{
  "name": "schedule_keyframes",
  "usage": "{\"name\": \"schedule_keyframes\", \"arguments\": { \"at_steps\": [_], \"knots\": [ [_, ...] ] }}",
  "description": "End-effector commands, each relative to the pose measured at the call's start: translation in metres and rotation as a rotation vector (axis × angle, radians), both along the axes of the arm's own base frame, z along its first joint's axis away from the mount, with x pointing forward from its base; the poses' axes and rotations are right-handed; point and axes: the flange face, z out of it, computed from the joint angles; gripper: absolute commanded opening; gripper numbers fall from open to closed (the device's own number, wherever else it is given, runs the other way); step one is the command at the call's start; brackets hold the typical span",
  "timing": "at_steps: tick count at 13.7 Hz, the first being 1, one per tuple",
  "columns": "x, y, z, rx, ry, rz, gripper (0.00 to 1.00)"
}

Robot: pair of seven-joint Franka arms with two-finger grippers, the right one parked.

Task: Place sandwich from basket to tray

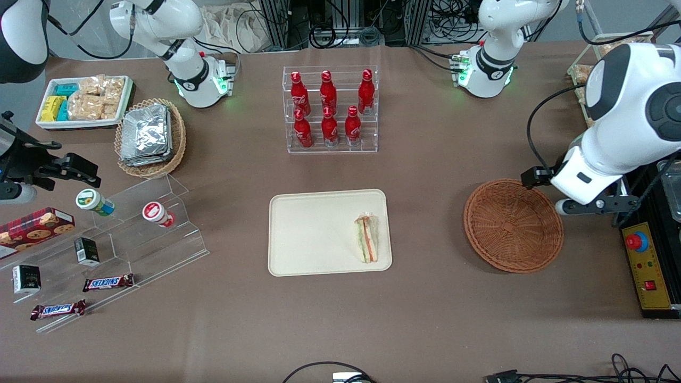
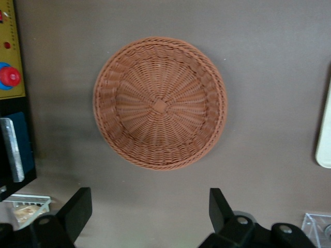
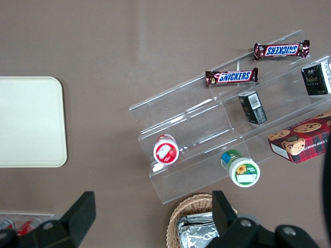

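Observation:
The sandwich (image 1: 366, 238) lies on the cream tray (image 1: 319, 234), near the tray's edge that faces the reddish-brown basket (image 1: 513, 225). The basket is empty; its woven bottom shows bare in the left wrist view (image 2: 160, 103). My left gripper (image 2: 150, 217) is open and holds nothing. It hangs high above the table, roughly over the basket. In the front view the arm's white links (image 1: 596, 165) hide most of it. A strip of the tray's edge shows in the left wrist view (image 2: 325, 139).
A clear rack of red bottles (image 1: 331, 109) stands farther from the front camera than the tray. A yellow control box with a red button (image 1: 646, 266) lies beside the basket at the working arm's end. An acrylic step stand with snacks (image 1: 133, 229) is at the parked arm's end.

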Motion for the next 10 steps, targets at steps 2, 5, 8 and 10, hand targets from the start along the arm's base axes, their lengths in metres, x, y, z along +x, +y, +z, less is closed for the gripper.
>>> {"name": "schedule_keyframes", "arguments": {
  "at_steps": [2, 5, 8, 10],
  "knots": [
    [-0.014, 0.038, 0.013, -0.011, 0.036, -0.092, 1.0],
    [-0.001, 0.054, 0.013, -0.066, 0.033, -0.102, 1.0],
    [0.022, 0.04, 0.015, -0.062, 0.013, -0.127, 1.0],
    [0.028, 0.039, 0.018, -0.067, 0.001, -0.123, 1.0]
  ]
}}
